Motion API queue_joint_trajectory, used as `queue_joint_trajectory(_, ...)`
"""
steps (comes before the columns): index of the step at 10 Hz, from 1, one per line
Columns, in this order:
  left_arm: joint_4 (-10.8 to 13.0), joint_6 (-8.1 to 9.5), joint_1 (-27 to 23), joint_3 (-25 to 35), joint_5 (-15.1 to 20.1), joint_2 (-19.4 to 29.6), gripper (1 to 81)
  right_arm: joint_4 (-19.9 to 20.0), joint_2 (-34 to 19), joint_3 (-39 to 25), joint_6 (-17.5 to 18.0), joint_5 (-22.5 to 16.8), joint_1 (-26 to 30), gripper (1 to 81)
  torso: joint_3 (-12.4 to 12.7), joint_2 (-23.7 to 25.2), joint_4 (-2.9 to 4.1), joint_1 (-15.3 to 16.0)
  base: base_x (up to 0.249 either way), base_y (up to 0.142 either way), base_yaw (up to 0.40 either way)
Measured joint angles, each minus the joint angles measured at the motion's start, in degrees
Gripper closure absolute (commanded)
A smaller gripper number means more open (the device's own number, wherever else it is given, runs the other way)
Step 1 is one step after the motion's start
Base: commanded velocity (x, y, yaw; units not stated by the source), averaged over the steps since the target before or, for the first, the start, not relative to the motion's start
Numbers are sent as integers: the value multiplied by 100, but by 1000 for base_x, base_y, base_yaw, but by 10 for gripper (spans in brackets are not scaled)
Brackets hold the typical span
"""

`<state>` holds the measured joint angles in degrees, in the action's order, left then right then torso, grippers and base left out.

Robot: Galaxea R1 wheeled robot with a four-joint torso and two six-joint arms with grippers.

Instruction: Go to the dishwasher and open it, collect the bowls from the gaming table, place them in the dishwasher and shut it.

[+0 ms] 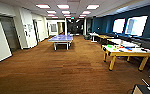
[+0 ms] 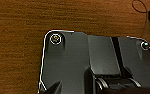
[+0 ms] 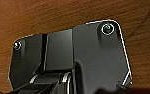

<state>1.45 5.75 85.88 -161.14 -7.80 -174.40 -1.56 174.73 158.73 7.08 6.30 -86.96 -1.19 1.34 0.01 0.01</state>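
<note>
Facing a long wood-floored hall, the robot has the gaming table (image 1: pixel 128 52) ahead at the right, near the dark wall; a lime-green bowl (image 1: pixel 110 46) sits at its near end, contents unreadable; clutter beside it could be knocked in a reach; either gripper's finger state I cannot tell.

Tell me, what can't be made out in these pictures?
- Head view: small bright things on the gaming table are too blurred to tell bowls apart.
- Head view: a dark object is cut off by the lower edge.
- Both wrist views: the robot's dark plate covers much of the wooden floor.
</note>
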Motion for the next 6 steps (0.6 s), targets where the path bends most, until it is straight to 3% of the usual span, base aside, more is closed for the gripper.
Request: queue_joint_trajectory(6, 0, 0, 4, -5, 0, 11, 10, -1, 2, 0, 0, -11, -4, 10, 0, 0, 0, 0, 214, 0, 0)
